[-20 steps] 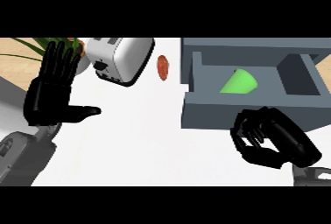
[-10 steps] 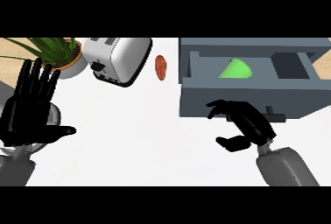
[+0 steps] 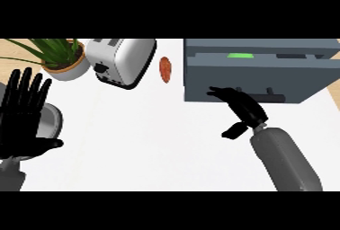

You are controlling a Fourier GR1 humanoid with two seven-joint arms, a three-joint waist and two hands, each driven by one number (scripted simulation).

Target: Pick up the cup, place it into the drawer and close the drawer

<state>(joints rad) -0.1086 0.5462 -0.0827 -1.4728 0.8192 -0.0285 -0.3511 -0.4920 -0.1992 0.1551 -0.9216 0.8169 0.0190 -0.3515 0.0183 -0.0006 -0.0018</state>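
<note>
The grey drawer (image 3: 259, 78) at the upper right stands nearly pushed in, with only a narrow gap left at its top. Through that gap a sliver of the green cup (image 3: 240, 56) shows inside. My right hand (image 3: 240, 105) has its fingers stretched straight against the drawer's front panel, just left of the dark handle (image 3: 269, 95). Its thumb hangs down below. My left hand (image 3: 25, 117) rests open at the left edge, fingers up, holding nothing.
A white toaster (image 3: 123, 60) and a potted plant (image 3: 61, 57) stand at the upper left. A small reddish-brown oval item (image 3: 166, 69) lies between toaster and drawer. A grey round object (image 3: 50, 122) sits partly behind my left hand.
The drawer has slid inward, from wide open to almost shut, hiding most of the cup. My right hand moved up against its front. The left hand moved left and down, toward the left edge.
</note>
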